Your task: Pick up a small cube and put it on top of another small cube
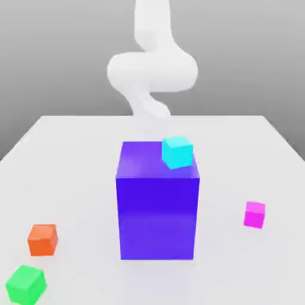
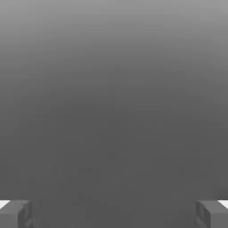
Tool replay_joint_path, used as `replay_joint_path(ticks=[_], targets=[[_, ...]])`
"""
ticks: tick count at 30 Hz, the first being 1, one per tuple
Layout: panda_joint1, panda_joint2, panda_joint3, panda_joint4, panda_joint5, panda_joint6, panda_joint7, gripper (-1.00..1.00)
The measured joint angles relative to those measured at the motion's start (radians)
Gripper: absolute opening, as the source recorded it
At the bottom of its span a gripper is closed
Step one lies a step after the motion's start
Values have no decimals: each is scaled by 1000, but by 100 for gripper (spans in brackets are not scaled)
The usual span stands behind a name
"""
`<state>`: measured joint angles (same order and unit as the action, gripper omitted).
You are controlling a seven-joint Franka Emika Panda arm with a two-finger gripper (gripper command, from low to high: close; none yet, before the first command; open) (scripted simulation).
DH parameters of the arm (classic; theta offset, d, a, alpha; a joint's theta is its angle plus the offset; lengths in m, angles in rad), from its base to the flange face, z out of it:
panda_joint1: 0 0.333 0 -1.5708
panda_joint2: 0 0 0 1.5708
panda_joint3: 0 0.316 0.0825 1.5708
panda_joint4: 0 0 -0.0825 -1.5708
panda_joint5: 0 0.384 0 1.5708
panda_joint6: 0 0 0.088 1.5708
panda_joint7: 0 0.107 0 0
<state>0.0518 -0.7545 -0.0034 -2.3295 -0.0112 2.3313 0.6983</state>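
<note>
White desk [image 1: 77,155] under a grey backdrop: green cube [image 1: 26,283] nearest, then orange cube [image 1: 43,239], small magenta cube [image 1: 254,214] off to the exterior view's right, big blue-violet block [image 1: 158,202] with cyan cube [image 1: 177,151] on top, white arm [image 1: 152,71] behind. Gripper [image 2: 114,213] spread wide, holding nothing.

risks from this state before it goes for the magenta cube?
1. The big blue-violet block stands to the left of the magenta cube in the exterior view; a low, direct approach might clip it.
2. The cyan cube sits tilted at the block's top edge; a bump could likely knock it off.
3. The gripper is open with nothing between its fingers; the cube is small, so a slightly off-centre descent could push it aside instead of grasping it.
</note>
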Motion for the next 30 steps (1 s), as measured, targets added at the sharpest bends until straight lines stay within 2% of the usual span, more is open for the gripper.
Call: replay_joint_path(ticks=[14,30], targets=[[296,256,-40,-165,-55,172,-579,0],[588,545,-58,-352,-50,371,-1281,0]])
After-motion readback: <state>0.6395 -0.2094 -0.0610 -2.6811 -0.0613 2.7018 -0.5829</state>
